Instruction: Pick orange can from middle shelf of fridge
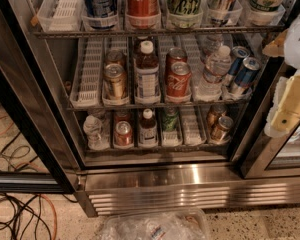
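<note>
- Fridge (190, 181) open.
- Orange can (115, 80) at front of middle shelf (87, 76), second lane from left, just beside a bottle (147, 74).
- Gripper (289, 109) at right edge, outside the shelves, well apart from it.

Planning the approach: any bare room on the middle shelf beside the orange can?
Bare: the leftmost lane, between fridge wall and orange can. Right of the can it's crowded: bottle, Coke cans, water bottle, blue cans side by side. Pincer sits outside, far right.
</note>
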`<state>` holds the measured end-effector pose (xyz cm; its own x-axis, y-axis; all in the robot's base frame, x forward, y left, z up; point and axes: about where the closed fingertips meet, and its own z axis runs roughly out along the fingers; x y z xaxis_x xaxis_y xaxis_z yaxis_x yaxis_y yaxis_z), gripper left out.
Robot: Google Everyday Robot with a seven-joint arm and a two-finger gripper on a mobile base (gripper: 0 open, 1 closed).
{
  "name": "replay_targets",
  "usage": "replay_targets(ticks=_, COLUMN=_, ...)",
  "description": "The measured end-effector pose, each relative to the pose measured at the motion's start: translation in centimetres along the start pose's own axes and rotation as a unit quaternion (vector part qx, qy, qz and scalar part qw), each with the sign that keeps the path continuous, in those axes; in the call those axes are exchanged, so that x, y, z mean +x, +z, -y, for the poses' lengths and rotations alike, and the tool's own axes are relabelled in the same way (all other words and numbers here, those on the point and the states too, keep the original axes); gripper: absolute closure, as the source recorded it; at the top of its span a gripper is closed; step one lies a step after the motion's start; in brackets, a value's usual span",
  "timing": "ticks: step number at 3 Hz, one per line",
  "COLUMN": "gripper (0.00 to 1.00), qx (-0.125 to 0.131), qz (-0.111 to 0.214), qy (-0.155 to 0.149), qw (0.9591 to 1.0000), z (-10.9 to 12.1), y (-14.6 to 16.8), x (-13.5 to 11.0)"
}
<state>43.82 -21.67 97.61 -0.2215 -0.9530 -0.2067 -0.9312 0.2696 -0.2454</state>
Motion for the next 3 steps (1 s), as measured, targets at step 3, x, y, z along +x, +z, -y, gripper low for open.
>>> replay_targets(ticks=3, gripper=0.00, qx=0.017, qz=0.086, qy=0.039, qw=0.9954, z=-1.6, y=1.4, x=-0.9)
